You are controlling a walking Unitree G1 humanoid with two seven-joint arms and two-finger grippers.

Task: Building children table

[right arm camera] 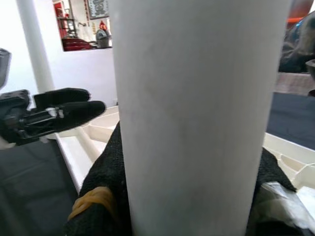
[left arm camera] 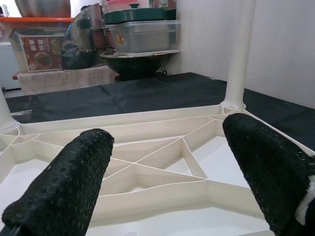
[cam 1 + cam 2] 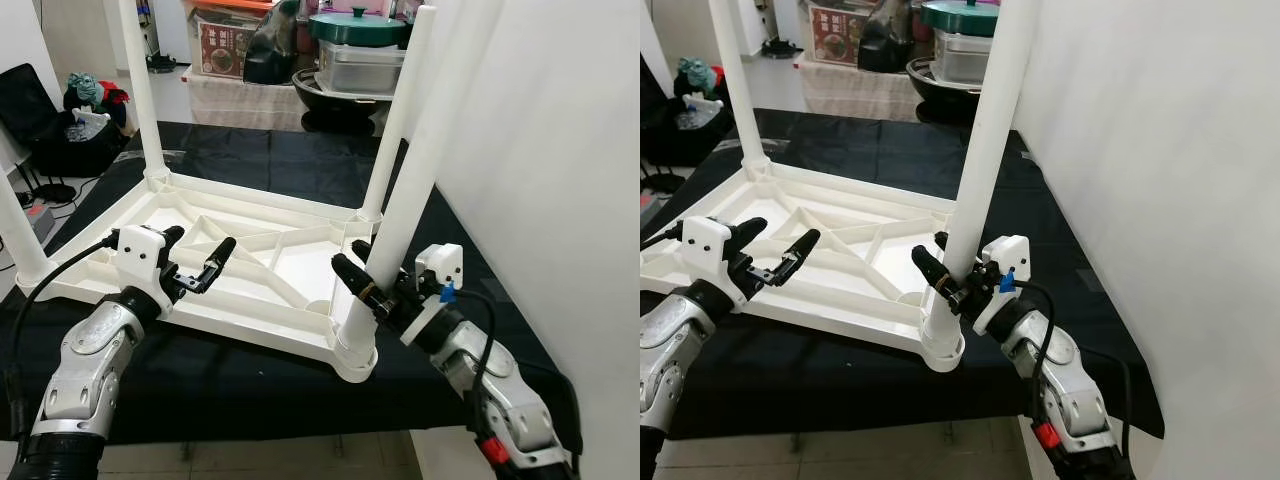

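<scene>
Our right gripper (image 3: 366,283) has its fingers (image 1: 101,196) clamped around the near table leg (image 3: 400,190) low down by its socket, while our left gripper (image 3: 200,258) hovers with fingers (image 2: 69,182) spread apart, gripping nothing, just over the near rim of the table top (image 3: 250,270). Behind it there's a green-lidded pot (image 3: 358,25) sitting on a clear plastic box (image 3: 358,68), next to a cardboard box (image 3: 222,45); we can't tell what's inside any of them. The white table lies upside down on the black mat (image 3: 260,160), all legs pointing straight up.
</scene>
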